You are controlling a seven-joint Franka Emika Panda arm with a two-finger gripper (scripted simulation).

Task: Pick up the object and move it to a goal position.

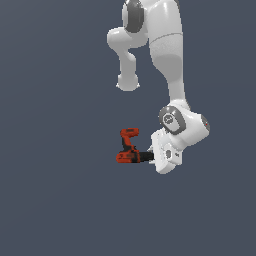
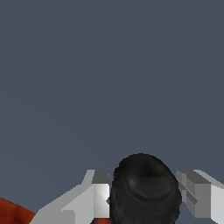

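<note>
Red-orange drill (image 1: 128, 147) sits sideways, black nose (image 2: 144, 192) pinched between the gripper (image 1: 149, 156) fingers (image 2: 98, 197). Closed snugly, probably for carrying to the goal.

I see the red-orange cordless drill (image 1: 129, 147) as a small L-shaped tool with black accents, its body lying level and its black nose pointing toward the exterior view's right, where it meets the white gripper (image 1: 148, 156). The handle stands upright above the body. In the wrist view the rounded black nose (image 2: 145, 192) sits between the two pale fingers (image 2: 94, 197).
</note>
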